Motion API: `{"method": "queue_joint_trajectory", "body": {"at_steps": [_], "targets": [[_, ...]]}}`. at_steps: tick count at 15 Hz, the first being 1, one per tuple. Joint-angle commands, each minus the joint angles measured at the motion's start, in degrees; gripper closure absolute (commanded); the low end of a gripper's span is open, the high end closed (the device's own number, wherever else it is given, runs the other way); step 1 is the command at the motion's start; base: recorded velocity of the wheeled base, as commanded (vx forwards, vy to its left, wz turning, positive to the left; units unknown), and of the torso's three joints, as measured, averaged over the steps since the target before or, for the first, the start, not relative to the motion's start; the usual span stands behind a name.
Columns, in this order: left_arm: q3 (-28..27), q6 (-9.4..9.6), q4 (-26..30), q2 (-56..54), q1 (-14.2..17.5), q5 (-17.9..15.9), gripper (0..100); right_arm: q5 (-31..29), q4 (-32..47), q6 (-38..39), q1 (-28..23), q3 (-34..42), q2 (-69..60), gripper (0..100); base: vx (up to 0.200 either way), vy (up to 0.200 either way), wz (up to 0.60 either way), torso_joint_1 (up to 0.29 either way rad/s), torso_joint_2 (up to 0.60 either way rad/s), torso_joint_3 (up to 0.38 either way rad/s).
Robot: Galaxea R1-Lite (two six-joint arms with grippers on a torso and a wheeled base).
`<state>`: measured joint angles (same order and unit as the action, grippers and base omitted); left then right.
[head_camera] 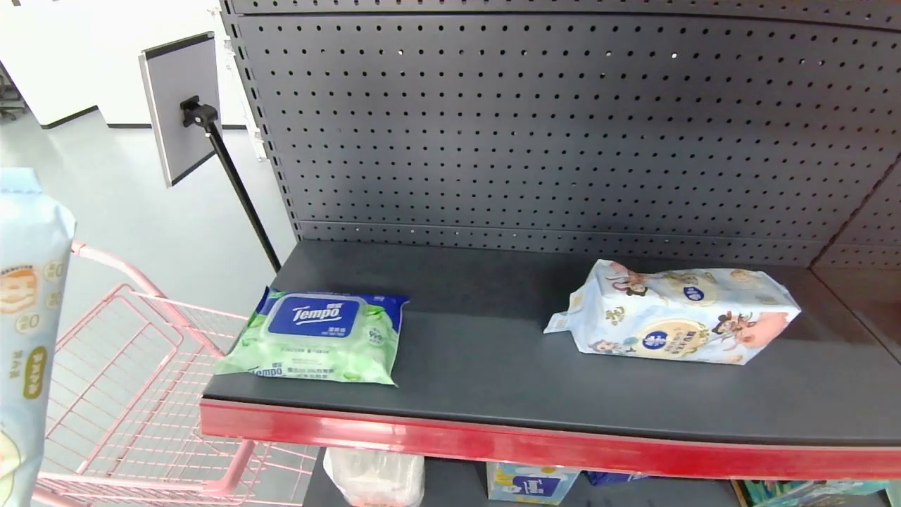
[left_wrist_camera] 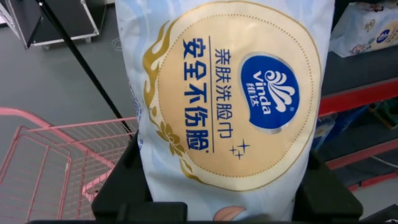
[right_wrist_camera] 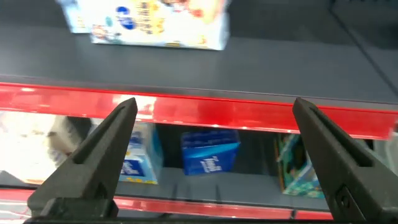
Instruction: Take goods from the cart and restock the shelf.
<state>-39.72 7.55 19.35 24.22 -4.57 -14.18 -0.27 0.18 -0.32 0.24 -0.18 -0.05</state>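
Observation:
My left gripper [left_wrist_camera: 227,186] is shut on a tall pale-blue pack of face towels [left_wrist_camera: 227,93] with a round beige label, held upright above the pink cart [left_wrist_camera: 50,162]. The same pack [head_camera: 24,317] stands at the far left in the head view, over the cart [head_camera: 134,394]. On the dark shelf [head_camera: 493,380] lie a green wet-wipes pack [head_camera: 320,338] at the left and a cartoon-printed tissue pack [head_camera: 679,313] at the right. My right gripper [right_wrist_camera: 217,162] hangs open in front of the shelf's red front edge [right_wrist_camera: 249,112], below the cartoon pack [right_wrist_camera: 149,22].
A grey pegboard wall [head_camera: 563,127] backs the shelf. A lower shelf holds blue boxes [right_wrist_camera: 208,155] and other packs [head_camera: 531,486]. A grey panel on a black stand [head_camera: 179,105] rises left of the shelf. Bare shelf surface lies between the two packs.

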Motion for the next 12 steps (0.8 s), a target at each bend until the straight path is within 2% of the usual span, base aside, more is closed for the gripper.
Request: {"method": "queue_joint_trajectory", "body": {"at_steps": [1,7,9,11,12], "targets": [[-0.01,0.01,-0.01,0.12,0.00,-0.06,100,0.00,-0.01,-0.03,0.02,0.01,0.05,0,0.000,-0.200,0.00,0.002,0.00,0.002],[-0.01,0.10,-0.01,0.12,0.00,-0.06,100,0.00,-0.01,-0.03,0.02,0.01,0.05,0,0.000,-0.200,0.00,0.002,0.00,0.005],[0.25,1.42,-0.01,0.39,0.00,-0.15,100,0.00,0.08,-0.03,0.02,0.01,0.05,0,0.000,-0.200,0.00,0.005,0.00,0.007],[0.43,1.51,-0.01,0.47,0.00,-1.12,100,0.09,0.08,-0.03,0.02,0.01,0.05,0,0.000,-0.200,0.00,0.005,0.00,0.005],[0.34,1.51,-0.01,0.83,0.00,-1.55,100,0.88,-0.09,0.05,0.11,-1.93,0.66,0,0.000,0.000,0.00,0.000,0.00,0.000]]}}
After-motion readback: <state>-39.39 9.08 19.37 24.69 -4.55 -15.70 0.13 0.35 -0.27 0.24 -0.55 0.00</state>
